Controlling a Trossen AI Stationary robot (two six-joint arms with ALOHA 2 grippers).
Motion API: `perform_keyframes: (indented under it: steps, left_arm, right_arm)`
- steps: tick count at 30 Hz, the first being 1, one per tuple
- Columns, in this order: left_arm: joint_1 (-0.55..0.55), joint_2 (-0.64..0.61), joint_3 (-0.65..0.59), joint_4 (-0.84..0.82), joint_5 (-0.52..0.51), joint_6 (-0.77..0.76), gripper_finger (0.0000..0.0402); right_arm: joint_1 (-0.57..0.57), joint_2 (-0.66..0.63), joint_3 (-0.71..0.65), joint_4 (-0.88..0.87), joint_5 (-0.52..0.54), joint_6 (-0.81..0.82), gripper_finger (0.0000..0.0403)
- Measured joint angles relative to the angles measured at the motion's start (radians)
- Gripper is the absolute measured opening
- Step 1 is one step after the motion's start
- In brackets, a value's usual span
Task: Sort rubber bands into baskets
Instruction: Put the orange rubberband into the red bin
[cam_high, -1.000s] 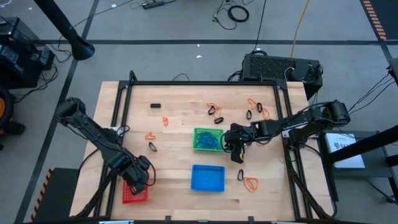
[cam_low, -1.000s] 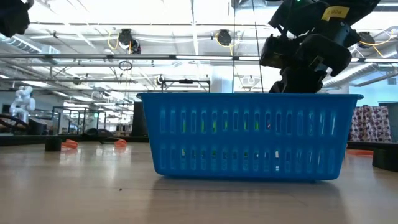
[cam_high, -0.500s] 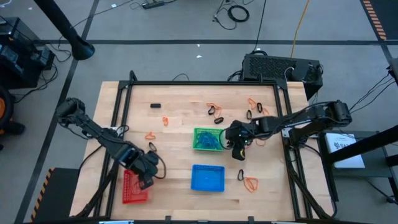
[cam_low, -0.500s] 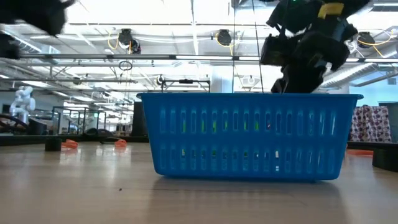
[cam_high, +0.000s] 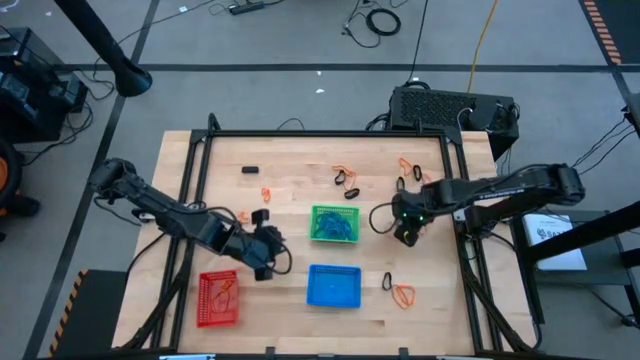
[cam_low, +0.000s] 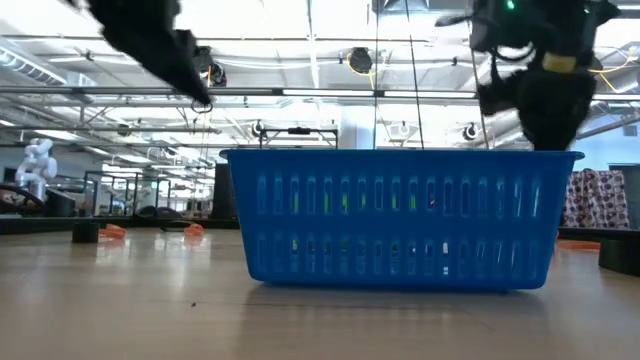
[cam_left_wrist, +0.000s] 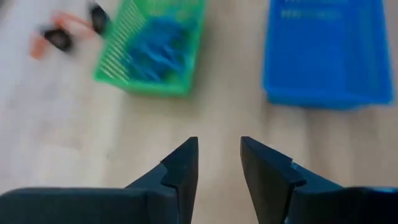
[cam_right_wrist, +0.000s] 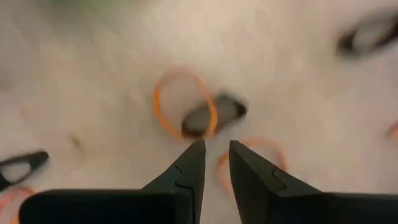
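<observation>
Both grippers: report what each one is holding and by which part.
Nothing is held. The left gripper, between the red basket and the green basket, has empty parted fingers. The right gripper, above loose rubber bands, shows an empty gap too.

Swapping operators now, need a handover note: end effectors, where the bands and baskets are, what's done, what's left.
Left end effector: open, empty, over bare table between the red basket and the green basket.
Right end effector: slightly open, empty, right of the green basket, above an orange band and a black band.
Blue basket: front centre; no bands can be made out in it.
Done: blue bands piled in the green basket; some orange bands in the red one.
Left: orange and black bands are scattered along the back of the table, left of the green basket and at front right.
</observation>
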Motion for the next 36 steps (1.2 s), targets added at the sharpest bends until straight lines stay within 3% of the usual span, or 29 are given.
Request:
perform_keyframes:
  steps: [8, 13, 20, 31, 36]
  left_arm:
    - [0.037, 0.000, 0.000, 0.046, 0.002, 0.056, 0.0128]
    - [0.037, 0.000, 0.000, 0.046, 0.003, 0.078, 0.0128]
    - [0.042, 0.000, 0.000, 0.055, 0.006, 0.077, 0.0128]
    - [0.042, 0.000, 0.000, 0.056, 0.006, 0.076, 0.0128]
    - [0.041, 0.000, 0.000, 0.056, 0.007, 0.076, 0.0128]
  right_arm:
    - [0.155, 0.000, -0.175, 0.221, -0.332, 0.187, 0.0066]
    - [0.312, 0.001, -0.248, 0.424, -0.410, 0.274, 0.0066]
    - [0.460, 0.001, -0.260, 0.528, -0.360, 0.327, 0.0066]
    - [0.565, 0.077, -0.260, 0.588, -0.217, 0.292, 0.0066]
    - [0.584, 0.139, -0.260, 0.634, -0.223, 0.276, 0.0066]
